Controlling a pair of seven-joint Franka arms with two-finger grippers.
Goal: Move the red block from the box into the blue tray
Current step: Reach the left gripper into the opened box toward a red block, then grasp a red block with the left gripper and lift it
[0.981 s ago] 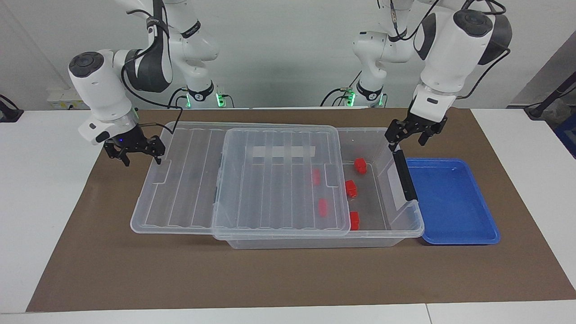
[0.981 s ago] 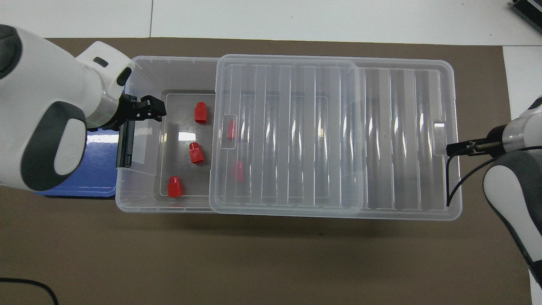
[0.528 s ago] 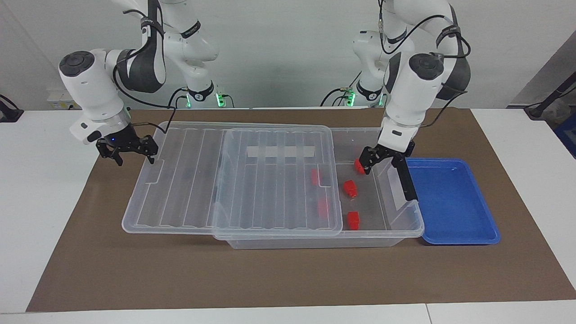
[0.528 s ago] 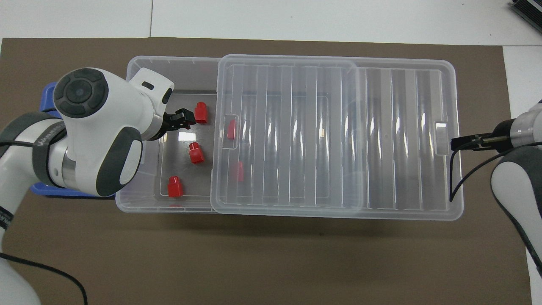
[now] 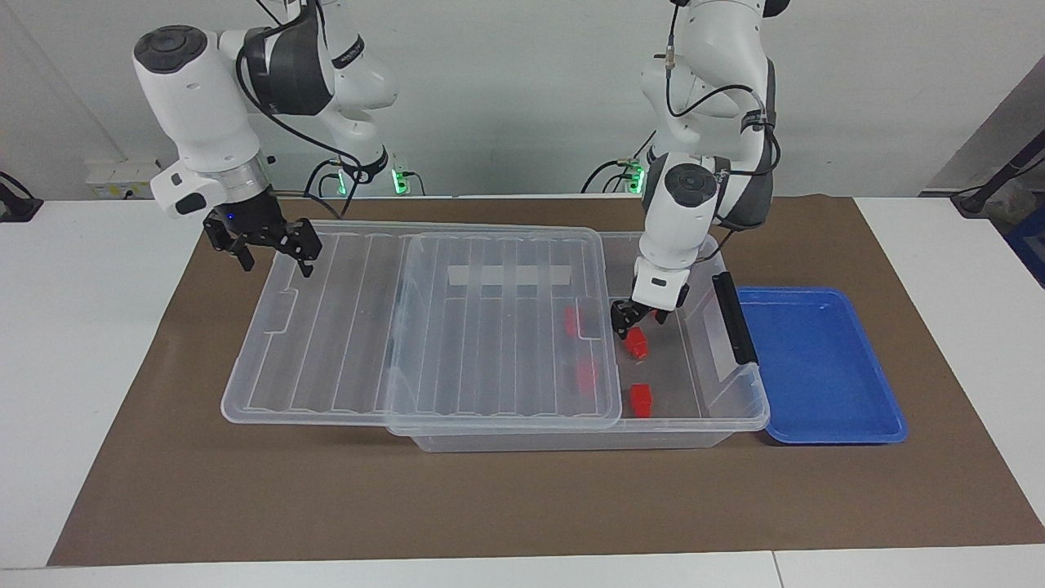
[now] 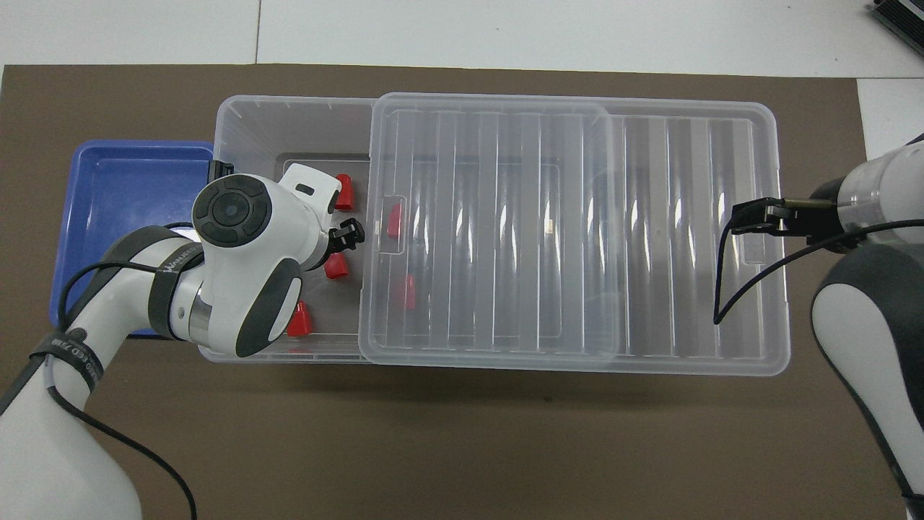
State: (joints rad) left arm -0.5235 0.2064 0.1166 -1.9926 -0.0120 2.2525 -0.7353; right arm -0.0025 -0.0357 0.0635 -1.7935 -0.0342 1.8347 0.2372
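Note:
The box (image 5: 571,441) (image 6: 245,123) stands mid-table, its ribbed clear lid (image 5: 490,327) (image 6: 563,217) slid toward the right arm's end, so the end by the blue tray (image 5: 816,367) (image 6: 123,188) is uncovered. Three red blocks lie uncovered in the box; two more show through the lid. My left gripper (image 5: 635,321) (image 6: 348,237) is down inside the box, open, its tips just above the middle red block (image 5: 637,345) (image 6: 336,269). Another red block (image 5: 641,400) (image 6: 299,320) lies farther from the robots. A third red block (image 6: 345,193) is hidden by the arm in the facing view. The tray has nothing in it.
My right gripper (image 5: 273,251) (image 6: 747,217) hangs open over the lid's end toward the right arm's end of the table. A black latch (image 5: 733,318) sits on the box's end wall beside the tray. Brown mat covers the table around the box.
My left gripper came from above the latch end down into the box, to just above the middle block. The right gripper rose and swung in over the lid's end. The lid shifted slightly.

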